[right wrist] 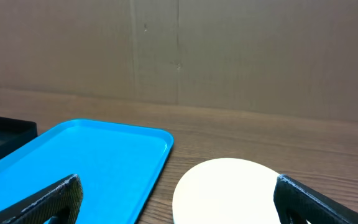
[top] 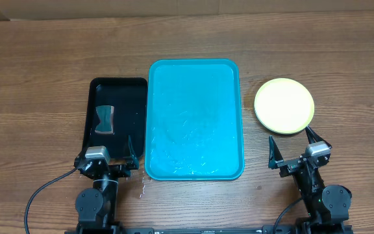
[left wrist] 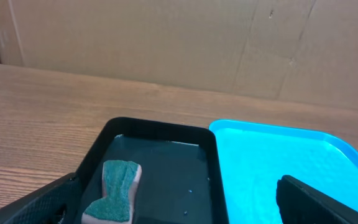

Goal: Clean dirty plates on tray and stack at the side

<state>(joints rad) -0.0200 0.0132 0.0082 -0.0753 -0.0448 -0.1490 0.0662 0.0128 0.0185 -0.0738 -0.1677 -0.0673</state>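
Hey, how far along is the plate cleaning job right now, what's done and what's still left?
Done, it seems: the turquoise tray holds no plates, and a pale yellow-green plate lies to its right; whether others lie under it cannot be told. The sponge rests in the black tray. In hand: nothing; the left tool and right tool stand open and empty. Left: nothing visible.

Turquoise tray (top: pixel 195 117); pale yellow-green plate (top: pixel 284 105); black tray (top: pixel 127 104).
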